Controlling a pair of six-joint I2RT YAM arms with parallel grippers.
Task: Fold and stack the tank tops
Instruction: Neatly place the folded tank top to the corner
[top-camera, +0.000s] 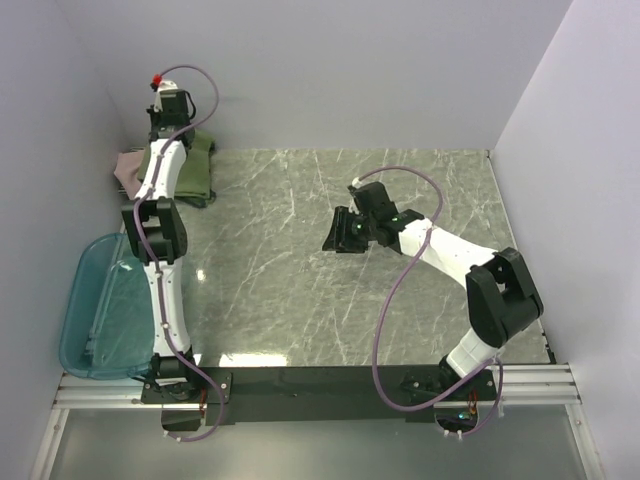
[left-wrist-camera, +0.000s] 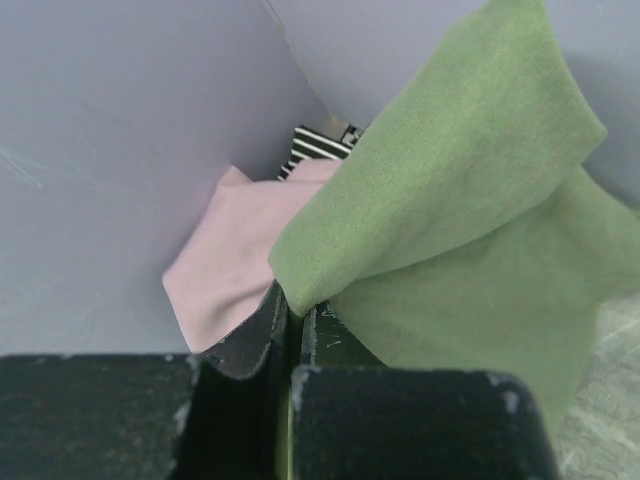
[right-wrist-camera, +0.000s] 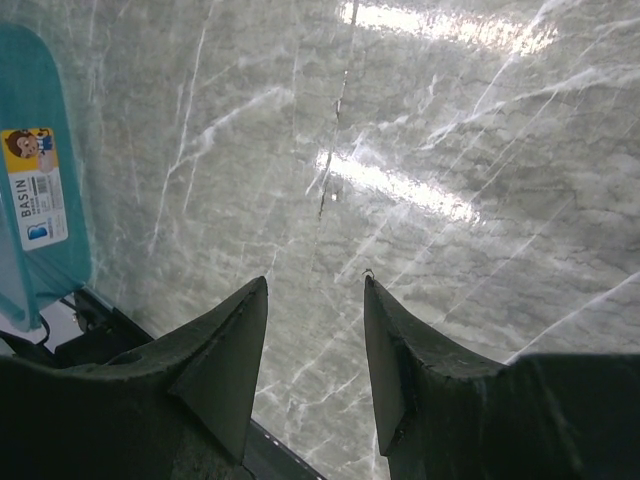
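**Olive-green tank top** (left-wrist-camera: 470, 230): far-left corner of the worktop (right-wrist-camera: 450, 150), overlapping the dusty-pink top (left-wrist-camera: 235, 250), with the striped top (left-wrist-camera: 318, 148) behind. Its edge is pinched tight in the left fingers (left-wrist-camera: 250, 340), probably to lay it over the stack.

**Right fingers** (right-wrist-camera: 225, 350): half-spread, empty, mid-worktop, seemingly idle.

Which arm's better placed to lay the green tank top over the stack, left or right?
Left: the left pincer is shut on the olive-green tank top in the far-left corner. The right pincer hangs open over the table.
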